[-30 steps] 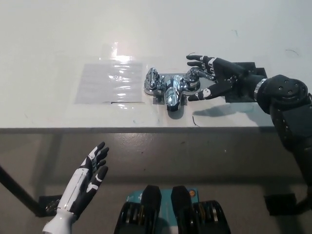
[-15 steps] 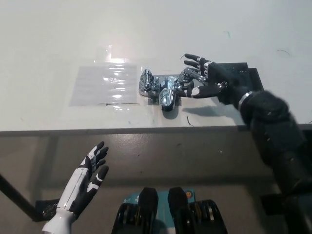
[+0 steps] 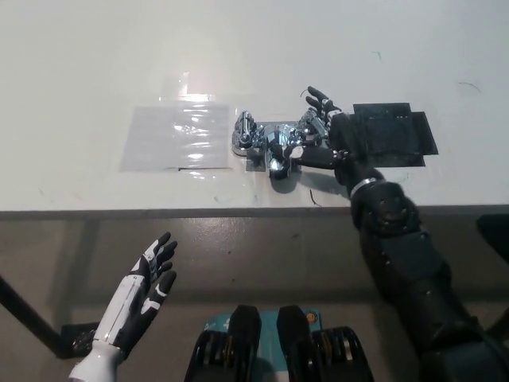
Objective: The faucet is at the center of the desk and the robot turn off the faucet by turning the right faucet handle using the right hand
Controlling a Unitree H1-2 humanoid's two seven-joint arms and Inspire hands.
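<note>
Centrally on the white desk (image 3: 95, 64) sits the shiny chrome two-handled faucet (image 3: 270, 143), its short spout pointing toward the desk's near edge, between a clear plastic sheet (image 3: 175, 137) and a black square mat (image 3: 391, 135). Over its right faucet handle (image 3: 306, 131) the black right hand (image 3: 324, 134) hovers, fingers open. Below the desk edge, the white left hand (image 3: 145, 288) rests with fingers spread, holding nothing.

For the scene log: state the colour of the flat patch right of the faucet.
Black patch, seen in the head view, beside the faucet.
</note>
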